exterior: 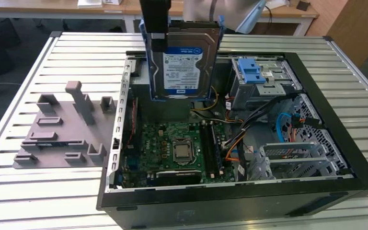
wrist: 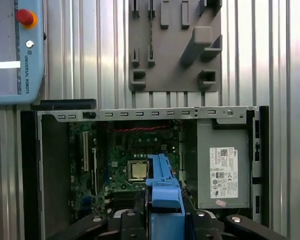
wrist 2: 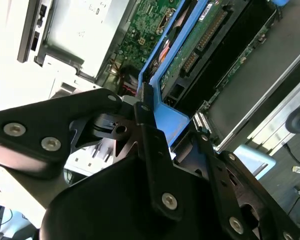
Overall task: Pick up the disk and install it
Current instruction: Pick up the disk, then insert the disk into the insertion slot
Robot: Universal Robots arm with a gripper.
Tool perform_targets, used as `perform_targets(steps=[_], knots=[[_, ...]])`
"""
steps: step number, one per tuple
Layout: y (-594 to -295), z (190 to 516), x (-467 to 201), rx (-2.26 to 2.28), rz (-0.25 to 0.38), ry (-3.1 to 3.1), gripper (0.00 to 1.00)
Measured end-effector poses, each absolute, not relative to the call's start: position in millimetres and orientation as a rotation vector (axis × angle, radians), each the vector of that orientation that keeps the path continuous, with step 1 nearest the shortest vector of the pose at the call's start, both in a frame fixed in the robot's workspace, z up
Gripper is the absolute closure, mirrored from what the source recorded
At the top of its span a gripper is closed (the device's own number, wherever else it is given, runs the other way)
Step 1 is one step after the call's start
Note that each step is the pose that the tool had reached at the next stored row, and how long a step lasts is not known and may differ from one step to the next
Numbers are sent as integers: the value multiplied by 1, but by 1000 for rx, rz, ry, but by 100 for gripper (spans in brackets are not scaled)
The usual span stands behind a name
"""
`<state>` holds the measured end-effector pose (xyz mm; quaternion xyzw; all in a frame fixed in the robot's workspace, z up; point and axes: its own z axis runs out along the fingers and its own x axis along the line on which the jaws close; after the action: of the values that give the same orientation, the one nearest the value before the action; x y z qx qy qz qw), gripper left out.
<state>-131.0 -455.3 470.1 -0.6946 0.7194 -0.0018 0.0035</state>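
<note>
The tool (wrist 2: pixel 140 112) is clamping shut on the blue carrier edge of the disk (exterior: pixel 184 62), and the drive is hanging upright, label facing out, above the far end of the open computer case (exterior: pixel 235 208) on the slatted counter (exterior: pixel 17 191). Below it the motherboard (exterior: pixel 178 143) is lying exposed. A grey fixture plate (exterior: pixel 63 129) is sitting beside the case on the exterior view's left.
</note>
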Motion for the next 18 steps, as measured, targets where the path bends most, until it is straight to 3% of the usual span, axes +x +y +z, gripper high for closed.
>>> perform_targets(steps=[18], knots=[[-463, 467, -77, -2177, -6, 2255, 64]])
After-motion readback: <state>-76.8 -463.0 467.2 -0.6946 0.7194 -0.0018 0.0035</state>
